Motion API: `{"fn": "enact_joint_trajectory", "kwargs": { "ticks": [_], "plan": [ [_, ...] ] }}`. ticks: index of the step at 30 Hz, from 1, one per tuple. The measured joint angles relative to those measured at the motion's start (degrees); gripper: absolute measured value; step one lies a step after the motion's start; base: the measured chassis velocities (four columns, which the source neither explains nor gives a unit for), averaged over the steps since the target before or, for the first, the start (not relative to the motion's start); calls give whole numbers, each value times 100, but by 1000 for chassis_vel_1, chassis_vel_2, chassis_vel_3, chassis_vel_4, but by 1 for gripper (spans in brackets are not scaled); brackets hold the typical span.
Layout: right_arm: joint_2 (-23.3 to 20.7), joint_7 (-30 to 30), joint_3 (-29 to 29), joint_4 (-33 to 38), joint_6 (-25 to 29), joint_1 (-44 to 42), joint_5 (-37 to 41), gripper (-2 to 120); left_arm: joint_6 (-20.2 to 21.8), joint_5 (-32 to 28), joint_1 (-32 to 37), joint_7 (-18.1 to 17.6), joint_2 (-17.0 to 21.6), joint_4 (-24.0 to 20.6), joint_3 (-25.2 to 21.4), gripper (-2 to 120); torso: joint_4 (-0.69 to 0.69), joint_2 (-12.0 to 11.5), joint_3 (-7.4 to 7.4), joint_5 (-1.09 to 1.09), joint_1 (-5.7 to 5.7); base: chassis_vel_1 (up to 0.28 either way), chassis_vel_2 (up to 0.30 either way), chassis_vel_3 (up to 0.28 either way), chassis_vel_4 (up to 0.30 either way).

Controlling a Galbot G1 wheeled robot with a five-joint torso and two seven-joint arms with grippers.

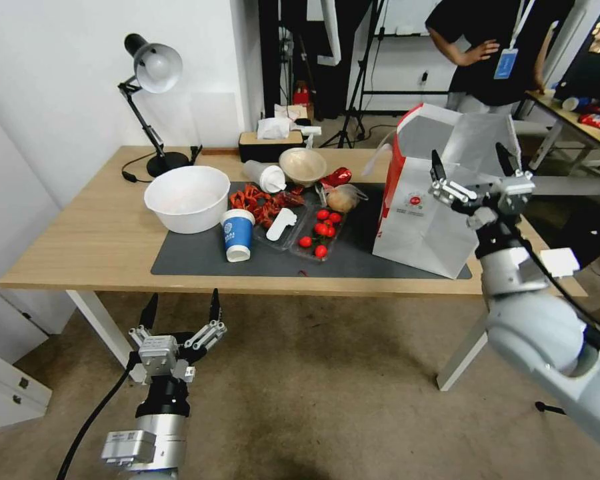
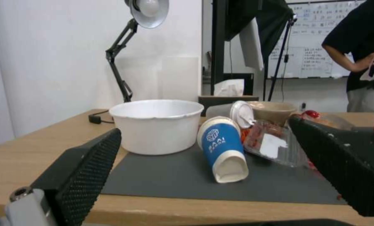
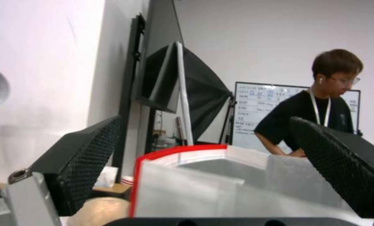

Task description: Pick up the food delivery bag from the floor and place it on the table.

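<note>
The large white paper delivery bag with red edges (image 1: 423, 223) stands on the light-wood counter (image 1: 80, 233); light and soft-walled, best held by its rim, beside which the right pincer (image 1: 473, 173) hangs open.

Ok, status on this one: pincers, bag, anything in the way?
Right pincer open, at the food delivery bag, not gripping. Bag upright on the table, at the mat's right end. Left pincer open, low before the table edge. Nothing blocking.

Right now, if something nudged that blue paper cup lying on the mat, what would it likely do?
The blue paper cup lies on its side on the dark grey mat, so it would probably roll in a curve. It looks light, so even a slight push should move it.
</note>
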Motion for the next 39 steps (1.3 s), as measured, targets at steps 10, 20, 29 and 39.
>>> {"fn": "enact_joint_trajectory", "kwargs": {
  "ticks": [10,20,29,39],
  "plan": [
    [510,46,-139,112,178,-827,-887,100,-65,89,30,27,-117,-41,-57,100,1,0,0,0,0,0,0,0,0],
    [1424,71,-23,185,310,-2167,-1699,100,-102,118,52,103,-123,-39,-67,100,1,0,0,0,1,0,0,0,0],
    [2566,-23,-78,129,486,-3277,-2504,100,-104,161,82,167,-87,-37,-28,100,1,0,0,0,0,0,0,0,0],
    [2942,-48,-194,171,216,-3899,-2460,100,167,93,134,164,69,-81,-8,100,2,0,0,-1,0,0,0,0,0]
  ]
}}
